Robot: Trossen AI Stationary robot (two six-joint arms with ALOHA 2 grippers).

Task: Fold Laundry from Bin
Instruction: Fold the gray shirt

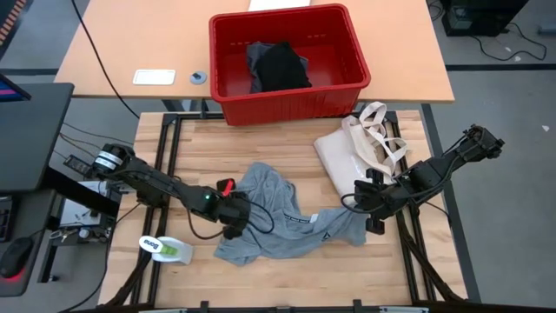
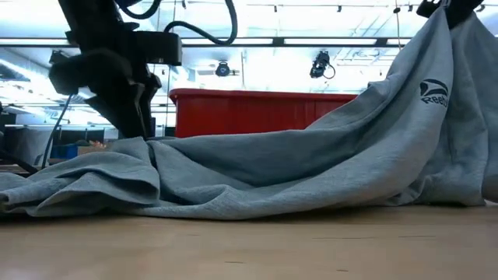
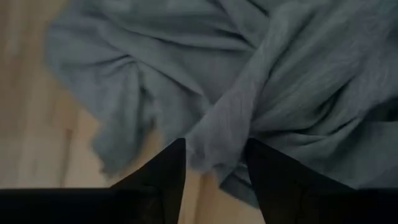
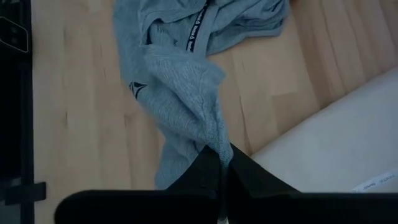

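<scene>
While the grey T-shirt point(image 1: 282, 217) lies crumpled mid-table from above, in front of the red bin point(image 1: 291, 96) holding dark laundry point(image 1: 278, 66), the left gripper point(image 1: 236, 219) sits at its left edge and the right gripper point(image 1: 372, 209) at its right end, beside the cream tote point(image 1: 352, 152). Level with the table, the shirt's right side rises toward the top corner. At the wrists, the left fingers point(image 3: 158, 177) stand narrowly parted around a fold, and the right fingers point(image 4: 208, 168) pinch a shirt corner tight.

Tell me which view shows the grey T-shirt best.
The high view: the whole grey T-shirt is in sight, crumpled between both arms. The low view shows it edge-on, one end lifted. The left wrist shows only folds, the right wrist the pinched end.
</scene>
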